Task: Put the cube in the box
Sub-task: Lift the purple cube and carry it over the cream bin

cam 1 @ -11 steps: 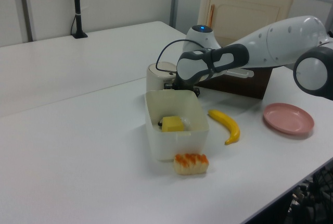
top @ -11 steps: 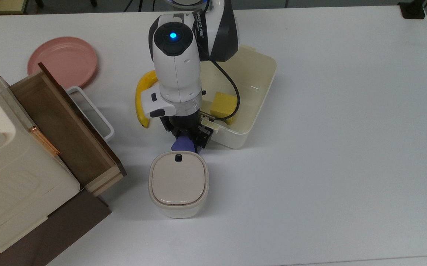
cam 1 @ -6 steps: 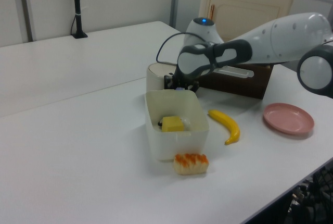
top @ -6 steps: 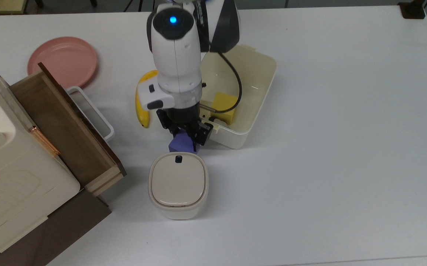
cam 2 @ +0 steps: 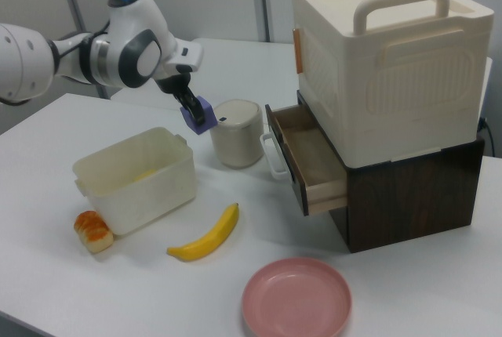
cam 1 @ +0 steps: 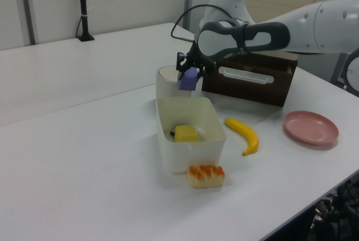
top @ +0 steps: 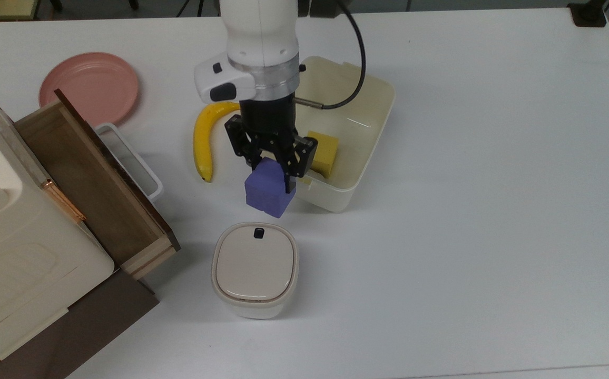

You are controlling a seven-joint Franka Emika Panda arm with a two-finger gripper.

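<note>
Nearby, lidded bin (top: 255,268), banana (top: 205,138), yellow cube (top: 323,147) inside box (top: 375,138).

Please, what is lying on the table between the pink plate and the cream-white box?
A banana lies on the table between the pink plate and the box, as the right view shows; the top view shows the same.

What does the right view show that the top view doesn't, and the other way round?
Right view alone: a bread roll by the box, and the handle on top of the cream cabinet. Clearer in the top view: the yellow cube inside the box. Both: the gripper shut on the purple cube, the banana, pink plate, lidded bin and open drawer.
</note>
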